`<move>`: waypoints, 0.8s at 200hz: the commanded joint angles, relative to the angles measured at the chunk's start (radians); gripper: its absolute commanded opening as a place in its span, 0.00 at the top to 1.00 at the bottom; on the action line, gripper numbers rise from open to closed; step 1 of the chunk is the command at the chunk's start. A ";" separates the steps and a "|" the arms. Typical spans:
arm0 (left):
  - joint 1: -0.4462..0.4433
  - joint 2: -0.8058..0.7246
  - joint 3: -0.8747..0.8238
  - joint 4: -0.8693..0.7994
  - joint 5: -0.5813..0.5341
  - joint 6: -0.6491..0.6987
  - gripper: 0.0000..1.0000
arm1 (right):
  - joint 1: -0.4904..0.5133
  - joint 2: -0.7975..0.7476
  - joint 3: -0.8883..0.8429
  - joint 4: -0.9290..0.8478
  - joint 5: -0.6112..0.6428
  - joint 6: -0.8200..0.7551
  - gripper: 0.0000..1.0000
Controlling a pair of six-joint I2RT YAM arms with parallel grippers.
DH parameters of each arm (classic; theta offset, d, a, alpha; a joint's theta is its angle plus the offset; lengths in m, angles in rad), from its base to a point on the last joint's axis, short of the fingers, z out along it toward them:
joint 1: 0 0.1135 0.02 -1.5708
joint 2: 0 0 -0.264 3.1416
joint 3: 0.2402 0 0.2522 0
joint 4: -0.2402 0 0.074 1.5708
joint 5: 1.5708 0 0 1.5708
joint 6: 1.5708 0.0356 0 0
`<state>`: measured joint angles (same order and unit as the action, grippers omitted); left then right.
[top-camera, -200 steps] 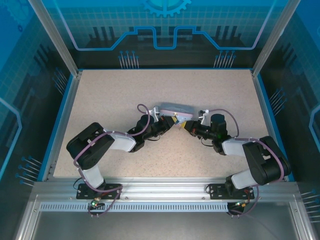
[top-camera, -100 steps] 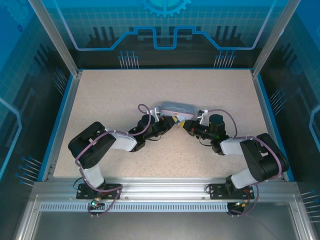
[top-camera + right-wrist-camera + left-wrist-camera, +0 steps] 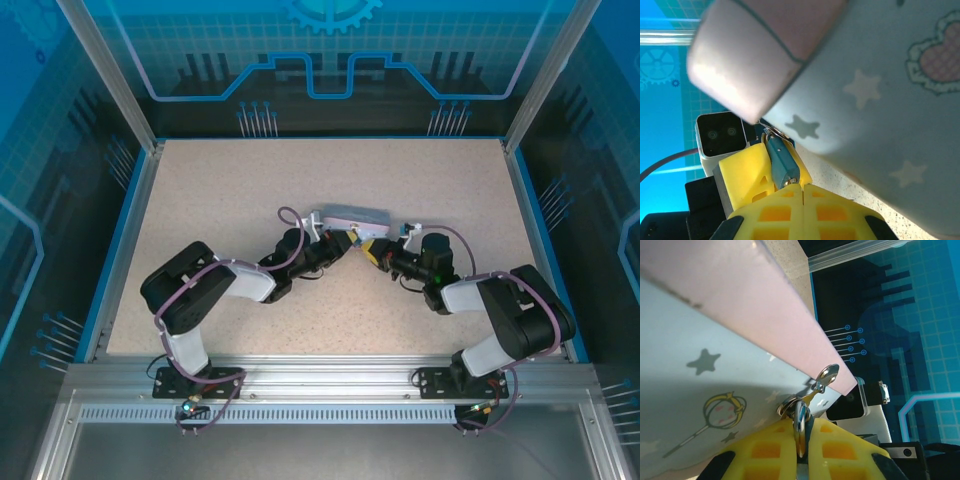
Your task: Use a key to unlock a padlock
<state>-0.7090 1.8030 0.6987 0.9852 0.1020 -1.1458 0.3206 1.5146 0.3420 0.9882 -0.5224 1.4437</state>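
In the top view both arms reach inward over the speckled beige table and meet at the near side of a pastel blue tin box with a pink lid. The left gripper comes in from the left and the right gripper from the right, their tips just beside each other, probably so that one can steady the lock while the other works on it. In the right wrist view a tiny teal-blue padlock with a small metal shackle hangs from the tin's clasp, just under the pink lid's corner. The left gripper's yellow fingers flank and clamp its body. The right gripper's own yellow pads are pressed together with their tip touching the padlock's lower end, where a keyhole would be. I cannot tell whether the slim dark key sits pinched between them. In the left wrist view the left gripper's fingers are closed around a silver loop, apparently the shackle, just below the tin's small metal hasp. This hold seems meant to stop the lock from swinging or twisting while the key turns.
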 commanded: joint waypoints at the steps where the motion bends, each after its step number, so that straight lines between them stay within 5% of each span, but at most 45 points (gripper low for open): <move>1: -0.044 0.024 0.035 0.040 0.112 0.023 0.90 | 0.027 -0.032 0.061 0.054 0.021 0.005 1.00; 49: -0.044 0.044 0.051 0.039 0.102 0.021 0.76 | 0.037 -0.045 0.024 -0.006 0.041 -0.036 1.00; 125: -0.044 0.053 0.063 0.049 0.090 0.023 0.87 | 0.034 0.000 -0.004 0.061 0.051 -0.006 1.00; 160: -0.035 0.051 0.058 0.047 0.079 0.023 0.69 | 0.033 -0.001 0.000 0.053 0.049 -0.002 1.00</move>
<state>-0.7341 1.8450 0.7319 0.9863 0.1364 -1.1450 0.3416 1.5078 0.3401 0.9878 -0.4751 1.4376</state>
